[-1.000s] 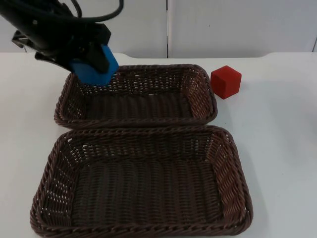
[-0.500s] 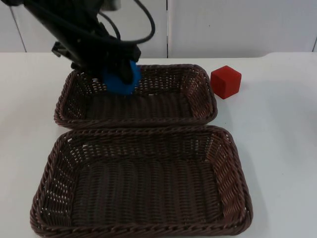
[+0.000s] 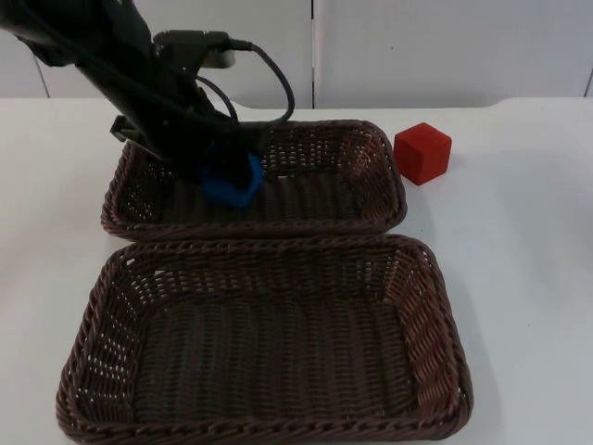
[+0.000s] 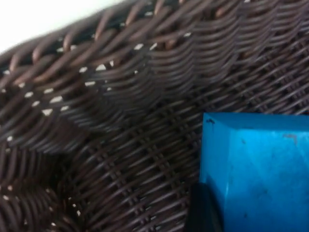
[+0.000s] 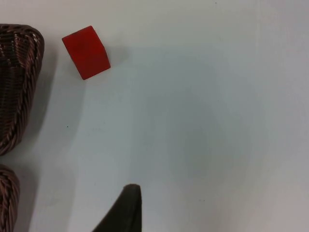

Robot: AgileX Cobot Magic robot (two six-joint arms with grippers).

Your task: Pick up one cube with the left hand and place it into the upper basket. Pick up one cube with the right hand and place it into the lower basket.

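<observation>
My left gripper [image 3: 228, 174] is shut on a blue cube [image 3: 232, 183] and holds it low inside the upper basket [image 3: 394, 185], near its left half. In the left wrist view the blue cube [image 4: 256, 169] hangs just over the basket's woven floor [image 4: 120, 121], close to a wall. A red cube [image 3: 422, 153] sits on the white table just right of the upper basket. The lower basket [image 3: 445, 306] lies in front with nothing in it. My right gripper [image 5: 124, 210] waits above the table, with the red cube [image 5: 86, 52] ahead of it.
The two baskets lie close together, rim beside rim. In the right wrist view the upper basket's end [image 5: 21, 82] and a corner of the lower basket [image 5: 7, 198] show beside open white table [image 5: 203, 121].
My left gripper has carried the blue cube rightward from over the upper basket's left rim and down into the basket. The red cube and both baskets have stayed put.
</observation>
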